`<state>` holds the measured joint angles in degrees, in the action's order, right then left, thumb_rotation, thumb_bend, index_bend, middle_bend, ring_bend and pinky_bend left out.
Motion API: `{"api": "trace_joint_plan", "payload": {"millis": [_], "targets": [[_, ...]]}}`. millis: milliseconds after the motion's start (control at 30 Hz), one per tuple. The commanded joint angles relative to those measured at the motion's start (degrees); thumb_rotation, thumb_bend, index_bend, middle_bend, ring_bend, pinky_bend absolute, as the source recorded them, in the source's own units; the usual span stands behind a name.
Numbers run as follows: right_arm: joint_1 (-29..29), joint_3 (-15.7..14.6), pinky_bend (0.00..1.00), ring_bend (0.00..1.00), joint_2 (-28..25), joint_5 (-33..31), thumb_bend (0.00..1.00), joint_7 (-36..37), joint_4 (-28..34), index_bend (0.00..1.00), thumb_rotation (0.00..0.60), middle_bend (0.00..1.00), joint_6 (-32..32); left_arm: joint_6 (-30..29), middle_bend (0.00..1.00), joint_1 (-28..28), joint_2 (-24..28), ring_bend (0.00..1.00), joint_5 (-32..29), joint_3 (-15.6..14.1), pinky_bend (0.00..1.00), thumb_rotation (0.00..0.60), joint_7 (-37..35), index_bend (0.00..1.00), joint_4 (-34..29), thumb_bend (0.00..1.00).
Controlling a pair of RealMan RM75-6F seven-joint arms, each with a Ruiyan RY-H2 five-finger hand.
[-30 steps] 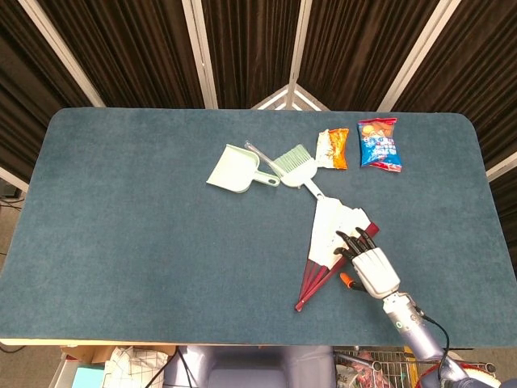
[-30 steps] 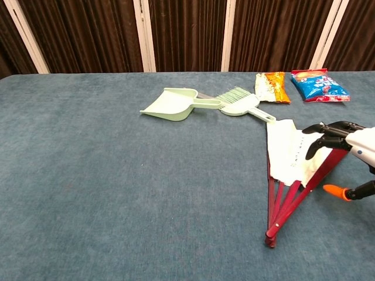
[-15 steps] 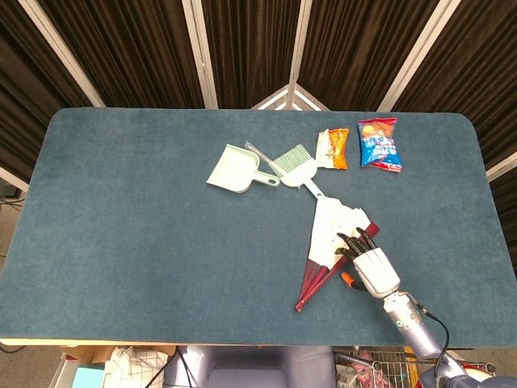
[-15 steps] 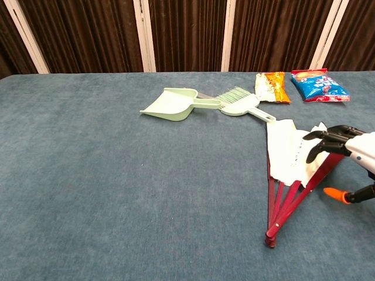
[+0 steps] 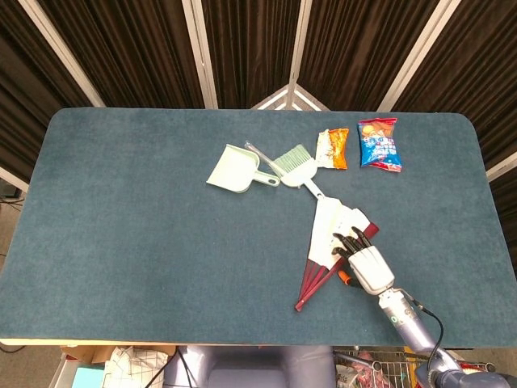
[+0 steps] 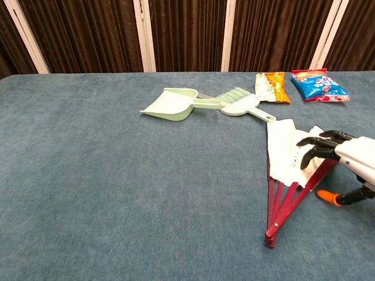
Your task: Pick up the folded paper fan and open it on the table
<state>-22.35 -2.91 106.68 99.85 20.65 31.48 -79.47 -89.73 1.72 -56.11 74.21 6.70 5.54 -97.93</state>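
The paper fan [image 5: 329, 229] lies partly spread on the blue table, white paper toward the far side, red ribs [image 5: 312, 283] meeting at a pivot near the front. In the chest view the fan [image 6: 283, 149] is right of centre. My right hand [image 5: 367, 263] sits at the fan's right edge, its dark fingers [image 6: 310, 146] curved down over the outer red rib and the paper. Its orange-tipped thumb [image 6: 324, 196] stays low beside that rib, apart from the fingers, and nothing is gripped. My left hand is in neither view.
A green dustpan [image 5: 234, 170] and brush [image 5: 296, 165] lie just beyond the fan's far tip. Two snack bags, orange [image 5: 333, 149] and blue [image 5: 378, 144], lie at the back right. The table's front edge [image 5: 242, 339] is close to the fan's pivot.
My right hand has slid a little to the left and lower, further onto the fan's right rib. The fan looks the same.
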Motion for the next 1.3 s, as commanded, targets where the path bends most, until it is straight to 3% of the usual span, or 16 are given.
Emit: {"api": "trace_joint_plan", "payload": {"millis": [33, 200, 567, 833, 1033, 1300], "targets": [[-0.37, 0.13, 0.11, 0.25, 0.38, -0.24, 0.35, 0.51, -0.67, 0.53, 0.600, 0.19, -0.13, 0.05, 0.00, -0.04, -0.06, 0.00, -0.10, 0.01, 0.00, 0.600, 0.19, 0.10, -0.04, 0.21], [-0.81, 0.34, 0.11, 0.26, 0.51, -0.52, 0.39, 1.58, -1.23, 0.61, 0.600, 0.20, -1.13, 0.16, 0.00, -0.11, -0.13, 0.00, -0.16, -0.01, 0.00, 0.600, 0.46, 0.10, -0.12, 0.21], [-1.01, -0.46, 0.12, 0.26, -0.64, -0.46, 0.41, 2.92, -0.52, 0.69, 0.600, 0.21, -1.92, 0.28, 0.00, -0.09, 0.02, 0.00, 0.08, -0.24, 0.00, 0.600, 0.44, 0.10, -0.32, 0.21], [-2.72, 0.60, 0.12, 0.26, -3.39, -0.41, 0.44, 3.26, 2.12, 0.71, 0.600, 0.22, -4.54, 0.25, 0.00, -0.04, 0.22, 0.00, 0.17, -0.21, 0.00, 0.600, -0.15, 0.10, -0.31, 0.21], [-5.95, 2.61, 0.12, 0.26, -10.23, -0.37, 0.44, 1.38, 10.35, 0.73, 0.600, 0.24, -5.43, 0.36, 0.00, -0.05, 0.38, 0.00, 0.56, -0.40, 0.00, 0.600, -0.44, 0.10, -0.36, 0.21], [-10.69, 5.86, 0.13, 0.28, -24.54, -2.55, 0.45, -3.16, 30.71, 0.76, 0.600, 0.29, 0.79, 0.46, 0.00, -0.15, 0.46, 0.00, 1.21, -0.62, 0.00, 0.600, -0.74, 0.10, -0.27, 0.21]]}}
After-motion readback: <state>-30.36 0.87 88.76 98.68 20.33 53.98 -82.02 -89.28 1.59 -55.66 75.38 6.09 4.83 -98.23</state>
